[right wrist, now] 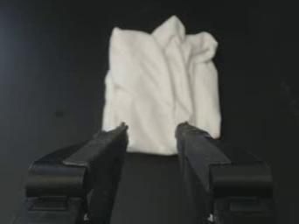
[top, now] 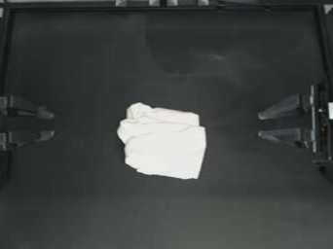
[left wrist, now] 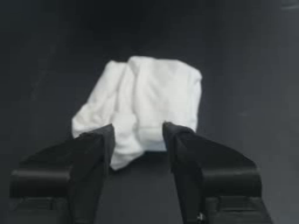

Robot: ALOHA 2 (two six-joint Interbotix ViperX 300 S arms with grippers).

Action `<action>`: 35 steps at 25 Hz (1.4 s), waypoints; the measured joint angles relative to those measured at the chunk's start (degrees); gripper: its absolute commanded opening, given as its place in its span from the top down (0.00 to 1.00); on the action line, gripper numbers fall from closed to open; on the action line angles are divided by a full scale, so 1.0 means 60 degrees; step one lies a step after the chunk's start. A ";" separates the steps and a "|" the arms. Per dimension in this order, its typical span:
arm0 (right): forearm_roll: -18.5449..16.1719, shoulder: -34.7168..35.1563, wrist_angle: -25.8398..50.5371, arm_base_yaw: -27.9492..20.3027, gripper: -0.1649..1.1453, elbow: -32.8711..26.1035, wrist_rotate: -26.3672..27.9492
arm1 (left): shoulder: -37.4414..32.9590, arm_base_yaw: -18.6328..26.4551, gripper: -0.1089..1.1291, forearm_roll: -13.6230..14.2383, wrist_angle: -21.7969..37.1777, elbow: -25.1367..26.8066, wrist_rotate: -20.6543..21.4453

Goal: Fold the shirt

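shirt (top: 164,144) — white, folded compact, wrinkled, mid-table | left gripper (top: 50,124) spread | right gripper (top: 261,126) spread — both empty

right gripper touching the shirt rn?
Apart. The top view shows bare dark table between the right gripper, open at the right edge, and the shirt in the middle. The left gripper is clear too.

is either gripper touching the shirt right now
No: in the top view the left gripper and right gripper sit open at the table's sides, apart from the shirt.
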 measured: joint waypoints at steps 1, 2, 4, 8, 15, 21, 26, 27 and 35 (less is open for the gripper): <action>0.0000 -0.0029 0.0000 0.0000 0.29 0.0000 0.0000 | -0.0015 0.0000 0.28 -0.0015 0.0000 0.0000 0.0000; 0.0000 -0.0088 0.0000 0.0000 0.29 0.0015 0.0000 | -0.0015 0.0000 0.28 -0.0015 0.0000 0.0000 0.0000; 0.0000 -0.0278 0.0000 0.0000 0.29 0.0117 0.0015 | -0.0015 0.0015 0.28 0.0000 0.0000 -0.0015 0.0000; 0.0044 -0.0615 0.0000 -0.0088 0.29 0.0249 0.0029 | -0.0044 0.0000 0.28 0.0000 0.0000 0.0029 0.0000; 0.0117 -0.0967 0.0015 -0.0190 0.29 0.0381 0.0029 | -0.0498 0.0000 0.28 0.0000 0.0146 0.0176 0.0000; 0.0132 -0.1025 0.0029 -0.0220 0.28 0.0410 0.0029 | -0.0996 0.0015 0.28 0.0000 0.0264 0.0337 0.0000; 0.0176 -0.1157 0.0161 -0.0293 0.28 0.0439 0.0029 | -0.1392 0.0000 0.28 -0.0015 0.0278 0.0498 -0.0015; 0.0190 -0.1216 0.0205 -0.0293 0.28 0.0469 0.0029 | -0.1421 0.0015 0.28 -0.0015 0.0264 0.0498 0.0000; 0.0249 -0.2285 0.0293 -0.0425 0.28 0.0864 0.0044 | -0.1479 0.0044 0.28 -0.0015 0.0278 0.0542 0.0000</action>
